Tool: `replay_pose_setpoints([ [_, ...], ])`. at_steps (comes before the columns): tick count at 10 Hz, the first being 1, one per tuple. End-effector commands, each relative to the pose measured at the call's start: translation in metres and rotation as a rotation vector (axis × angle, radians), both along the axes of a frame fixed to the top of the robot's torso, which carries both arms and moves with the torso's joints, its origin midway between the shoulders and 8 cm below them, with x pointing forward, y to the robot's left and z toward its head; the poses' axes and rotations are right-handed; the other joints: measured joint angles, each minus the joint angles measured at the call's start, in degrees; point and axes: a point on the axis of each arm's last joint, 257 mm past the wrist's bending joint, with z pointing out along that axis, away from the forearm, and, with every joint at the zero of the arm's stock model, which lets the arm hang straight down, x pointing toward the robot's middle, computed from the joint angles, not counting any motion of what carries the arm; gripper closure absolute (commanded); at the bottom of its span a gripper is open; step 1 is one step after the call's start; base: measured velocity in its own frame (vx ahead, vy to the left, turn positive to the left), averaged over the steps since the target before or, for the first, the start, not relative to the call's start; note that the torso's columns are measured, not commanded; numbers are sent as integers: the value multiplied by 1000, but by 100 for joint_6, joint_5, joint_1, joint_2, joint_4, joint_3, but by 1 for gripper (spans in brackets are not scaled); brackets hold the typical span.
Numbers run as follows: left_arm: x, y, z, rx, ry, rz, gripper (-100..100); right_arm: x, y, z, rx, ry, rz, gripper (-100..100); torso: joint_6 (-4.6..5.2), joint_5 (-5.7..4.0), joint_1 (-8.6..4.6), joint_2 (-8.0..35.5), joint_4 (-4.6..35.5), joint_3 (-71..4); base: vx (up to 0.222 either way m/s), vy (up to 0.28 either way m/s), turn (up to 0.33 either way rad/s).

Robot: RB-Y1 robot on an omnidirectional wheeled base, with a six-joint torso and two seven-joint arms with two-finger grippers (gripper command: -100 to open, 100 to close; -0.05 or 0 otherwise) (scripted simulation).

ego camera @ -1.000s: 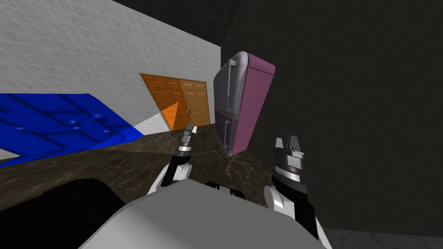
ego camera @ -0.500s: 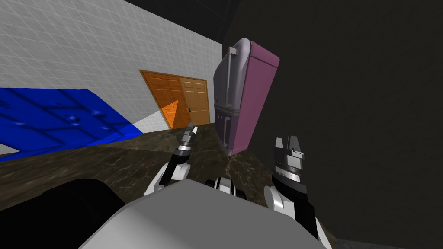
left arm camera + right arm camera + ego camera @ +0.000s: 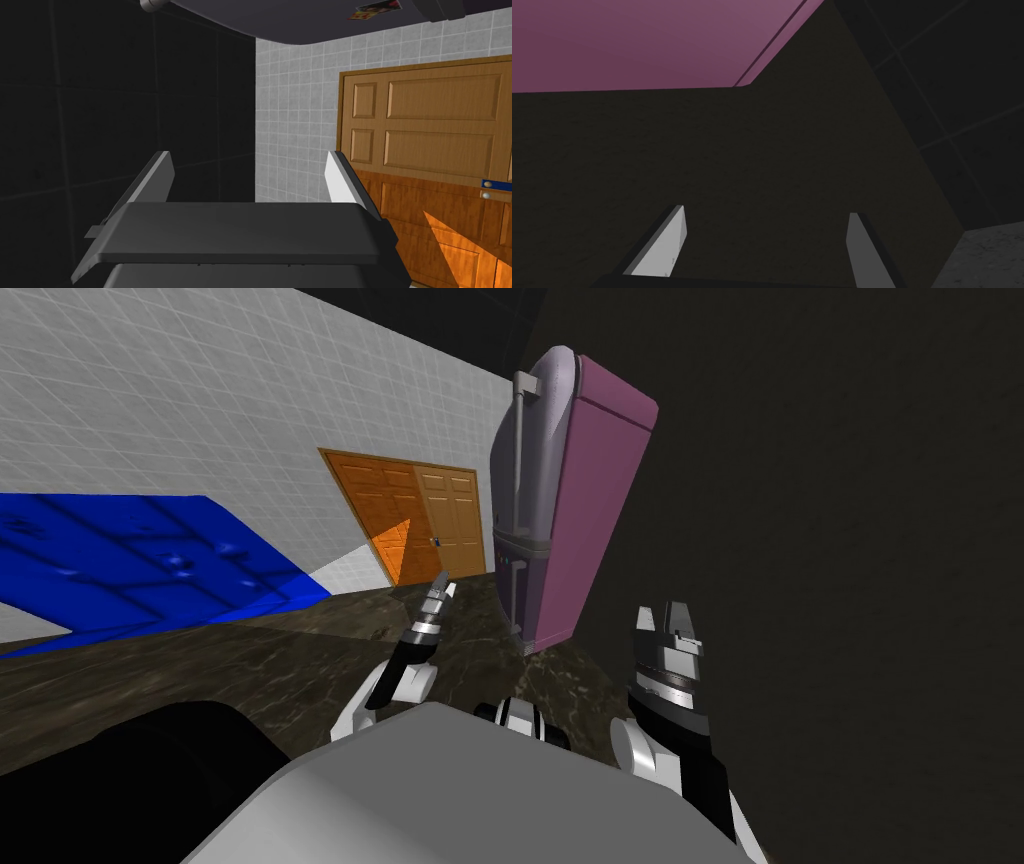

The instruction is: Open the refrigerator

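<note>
Both arms readied, nothing grasped yet

The left gripper (image 3: 440, 585) and right gripper (image 3: 665, 618) each hold fingers spread wide, empty, probably poised for the grey vertical bar handle (image 3: 520, 458). That tall refrigerator (image 3: 590, 518), grey-fronted with a mauve side, stands ahead between them, well apart, door apparently shut, beside an orange panelled wooden door (image 3: 440, 518).

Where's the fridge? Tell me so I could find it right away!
Find the white tiled wall and follow it to the orange panelled double door. Just right of that door, before the dark wall, stands the tall fridge. It alone has a rounded grey front, a pinkish-purple side and a long grey bar handle.
</note>
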Motion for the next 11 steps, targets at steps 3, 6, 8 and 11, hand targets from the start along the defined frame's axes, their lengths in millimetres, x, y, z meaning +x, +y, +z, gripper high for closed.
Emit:
replay_pose_setpoints([
  [3,14,18,-14,-28,72,30,-100,0,0,0,0,0,0,0,0,1,6,-5,-1,-3,141,-127,55],
  [6,23,33,-28,-65,128,58,-100,0,0,0,0,0,0,0,1,-2,-6,-24,-7,-15,176,-166,78],
  [8,26,40,-35,-83,156,71,-100,0,0,0,0,0,0,0,0,4,15,1,1,1,148,-122,47],
  [11,32,49,-45,-105,195,88,-100,0,0,0,0,0,0,0,0,4,10,1,0,0,116,-92,50],
])
